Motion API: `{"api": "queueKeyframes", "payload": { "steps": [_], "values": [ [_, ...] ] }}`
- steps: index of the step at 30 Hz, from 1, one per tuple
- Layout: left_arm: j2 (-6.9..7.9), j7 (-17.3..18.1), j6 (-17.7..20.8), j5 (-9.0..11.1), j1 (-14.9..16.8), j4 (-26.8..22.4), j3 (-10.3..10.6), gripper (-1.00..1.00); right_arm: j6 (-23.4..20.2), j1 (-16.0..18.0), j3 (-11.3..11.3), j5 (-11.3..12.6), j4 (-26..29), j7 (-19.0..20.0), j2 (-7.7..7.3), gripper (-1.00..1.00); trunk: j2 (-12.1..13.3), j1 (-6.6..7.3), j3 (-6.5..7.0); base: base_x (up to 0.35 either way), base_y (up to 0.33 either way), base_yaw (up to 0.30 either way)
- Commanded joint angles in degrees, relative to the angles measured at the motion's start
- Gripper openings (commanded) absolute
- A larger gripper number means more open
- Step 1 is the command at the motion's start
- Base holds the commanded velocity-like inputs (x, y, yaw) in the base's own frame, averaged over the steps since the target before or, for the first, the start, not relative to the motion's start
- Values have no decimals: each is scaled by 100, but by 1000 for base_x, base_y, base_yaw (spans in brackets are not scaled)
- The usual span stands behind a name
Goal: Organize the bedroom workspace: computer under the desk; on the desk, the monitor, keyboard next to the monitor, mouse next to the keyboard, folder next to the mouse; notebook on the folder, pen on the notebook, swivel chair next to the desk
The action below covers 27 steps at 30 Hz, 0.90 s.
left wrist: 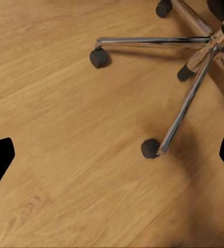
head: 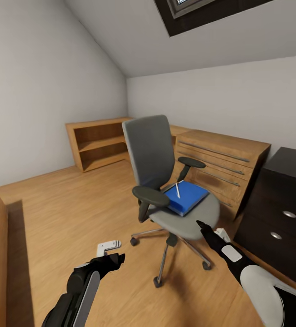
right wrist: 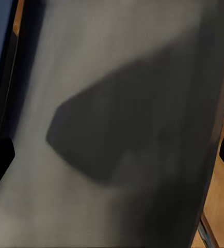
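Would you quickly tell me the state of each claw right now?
Left claw: open, empty, over the floor.
Right claw: open, empty, above the swivel chair seat.

Attic bedroom-study: sloped ceiling (head: 97, 41), skylight (head: 202, 11), swivel chair (head: 166, 181), wooden drawers (head: 220, 163).

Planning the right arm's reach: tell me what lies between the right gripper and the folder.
Head view: just bare grey seat of the swivel chair between the right gripper and the folder.
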<state>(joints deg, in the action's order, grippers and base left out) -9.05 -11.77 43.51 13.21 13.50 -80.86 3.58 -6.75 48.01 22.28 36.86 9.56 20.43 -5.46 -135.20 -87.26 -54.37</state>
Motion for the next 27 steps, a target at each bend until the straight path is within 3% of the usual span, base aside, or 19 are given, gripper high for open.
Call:
{"api": "queueKeyframes", "payload": {
  "steps": [1, 11, 16, 27],
  "values": [
    [0, -53, 18, 59, 3, -4, 6, 100, -55, 7, 4, 102, 11, 40, 1, 100, -2, -2, -4, 322, 0, 0],
    [8, -48, 17, 67, 3, -5, 3, 100, -47, 7, 4, 102, 10, 40, 10, 100, -2, -2, -4, 277, 112, 0],
    [8, -52, 24, 64, 3, -4, 3, 100, -46, 7, 4, 102, 5, 40, 13, 100, -2, -2, -4, 44, 172, 0],
    [4, -50, 26, 67, 3, 0, 11, 100, -37, 7, 1, 94, 2, 40, 36, 100, -2, -2, -4, -15, 12, 0]
  ]
}}
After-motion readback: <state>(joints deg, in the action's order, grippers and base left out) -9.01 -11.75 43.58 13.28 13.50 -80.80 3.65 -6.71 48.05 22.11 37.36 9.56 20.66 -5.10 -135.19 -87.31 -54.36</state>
